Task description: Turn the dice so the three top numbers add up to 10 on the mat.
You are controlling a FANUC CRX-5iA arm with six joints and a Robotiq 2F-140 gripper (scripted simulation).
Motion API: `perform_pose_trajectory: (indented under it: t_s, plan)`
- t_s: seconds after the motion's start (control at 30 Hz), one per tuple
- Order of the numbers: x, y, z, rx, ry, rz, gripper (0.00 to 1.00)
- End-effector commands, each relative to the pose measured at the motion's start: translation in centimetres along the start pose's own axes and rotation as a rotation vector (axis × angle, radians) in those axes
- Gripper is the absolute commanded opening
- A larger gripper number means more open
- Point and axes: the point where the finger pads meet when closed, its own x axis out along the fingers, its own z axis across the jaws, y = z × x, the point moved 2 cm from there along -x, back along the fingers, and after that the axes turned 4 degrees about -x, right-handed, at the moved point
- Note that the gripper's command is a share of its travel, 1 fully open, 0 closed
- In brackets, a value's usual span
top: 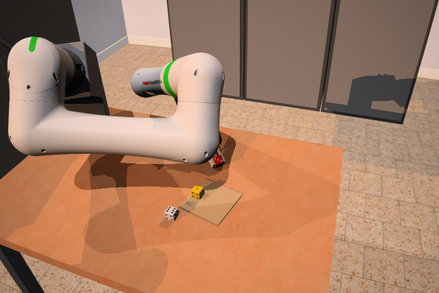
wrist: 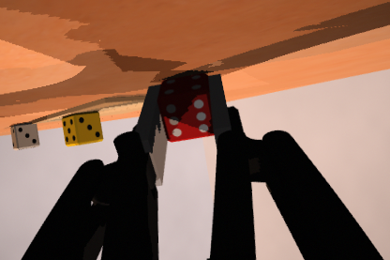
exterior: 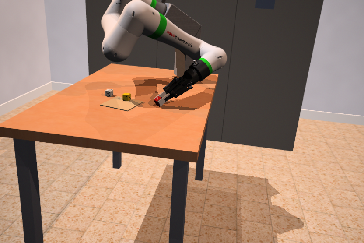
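My gripper (wrist: 187, 99) is shut on the red die (wrist: 186, 106) and holds it tilted, low over the table top, beyond the mat's far corner. The red die also shows in the top view (top: 218, 161) and the exterior view (exterior: 157, 98). The tan mat (top: 211, 201) lies flat on the table; it also shows in the exterior view (exterior: 121, 104). The yellow die (top: 197, 191) sits on the mat near the middle of one edge. The white die (top: 171, 213) sits on the table just off the mat's edge. Both show small in the wrist view, yellow die (wrist: 82, 128), white die (wrist: 25, 135).
The arm's long link (top: 116, 133) is high above the table behind the mat. The arm's dark base block (top: 86, 80) stands at the table's back edge. Tall cabinets (top: 290, 30) stand behind the table.
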Motion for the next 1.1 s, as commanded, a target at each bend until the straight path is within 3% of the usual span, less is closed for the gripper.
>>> perform_pose_trajectory:
  t_s: [0.0,0.37,1.07]
  plan:
    - [-0.02,0.0,0.01,0.0,0.0,0.0,0.21]
    - [-0.02,0.0,0.01,0.0,0.0,0.0,0.28]
    - [-0.02,0.0,0.01,0.0,0.0,0.0,0.28]
